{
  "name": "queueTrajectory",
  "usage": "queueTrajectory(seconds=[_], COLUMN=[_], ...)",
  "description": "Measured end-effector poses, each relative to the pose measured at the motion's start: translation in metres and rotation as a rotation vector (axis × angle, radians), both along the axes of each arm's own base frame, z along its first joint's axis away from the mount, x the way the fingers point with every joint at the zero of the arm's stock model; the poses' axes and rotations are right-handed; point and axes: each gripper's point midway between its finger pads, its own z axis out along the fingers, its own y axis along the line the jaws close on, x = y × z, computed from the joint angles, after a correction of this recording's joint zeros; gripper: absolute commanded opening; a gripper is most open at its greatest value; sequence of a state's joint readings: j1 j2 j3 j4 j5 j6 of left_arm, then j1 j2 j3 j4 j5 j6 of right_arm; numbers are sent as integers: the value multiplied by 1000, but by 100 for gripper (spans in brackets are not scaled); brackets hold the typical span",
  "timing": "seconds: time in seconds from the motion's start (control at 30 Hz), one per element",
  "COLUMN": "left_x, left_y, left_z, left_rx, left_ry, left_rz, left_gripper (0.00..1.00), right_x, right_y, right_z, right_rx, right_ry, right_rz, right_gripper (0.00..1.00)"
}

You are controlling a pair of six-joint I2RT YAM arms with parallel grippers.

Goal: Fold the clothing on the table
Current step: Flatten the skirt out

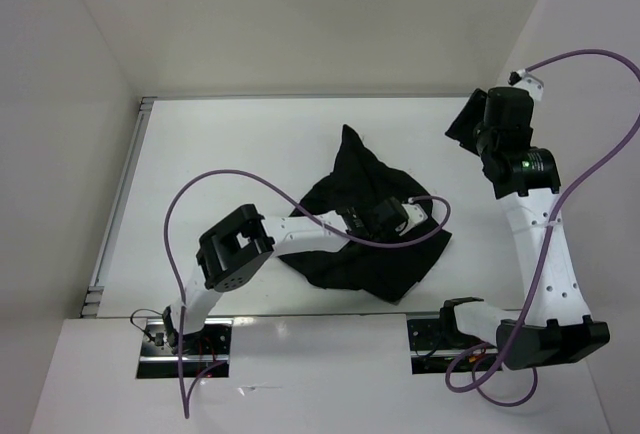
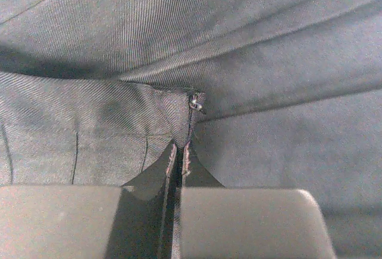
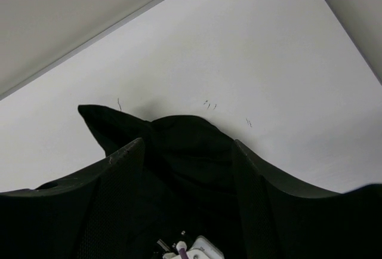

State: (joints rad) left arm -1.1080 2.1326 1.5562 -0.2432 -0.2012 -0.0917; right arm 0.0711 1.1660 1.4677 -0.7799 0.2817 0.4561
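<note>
My left gripper is clamped on just a thin seam of the crumpled black fabric garment lying centrally on the plain white tabletop, so I judge lifting may pull it free; my right gripper hangs open, holding nothing.

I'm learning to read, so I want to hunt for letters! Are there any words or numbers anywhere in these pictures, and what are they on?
No words, numbers or signs can be read in any view.
Clothing: plain black cloth, no label showing.
Table: a few tiny dark marks, too small to tell whether they are writing.
Robot arms: no print that can be read.
</note>
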Motion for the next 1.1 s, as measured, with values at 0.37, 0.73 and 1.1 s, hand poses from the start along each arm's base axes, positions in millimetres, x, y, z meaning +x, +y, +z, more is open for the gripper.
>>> queueTrajectory(seconds=[0.37, 0.73, 1.1], left_x=[-42, 36, 104], left_y=[9, 130, 256], left_z=[165, 225, 146], left_rx=[-299, -405, -224], left_ry=[41, -145, -74], left_rz=[-83, 447, 971], left_gripper=[0, 0, 0], right_x=[-8, 8, 7], right_y=[16, 45, 64], right_z=[-59, -99, -184], right_rx=[71, 157, 179], right_ry=[116, 206, 460], right_rz=[56, 180, 287], right_gripper=[65, 50, 37])
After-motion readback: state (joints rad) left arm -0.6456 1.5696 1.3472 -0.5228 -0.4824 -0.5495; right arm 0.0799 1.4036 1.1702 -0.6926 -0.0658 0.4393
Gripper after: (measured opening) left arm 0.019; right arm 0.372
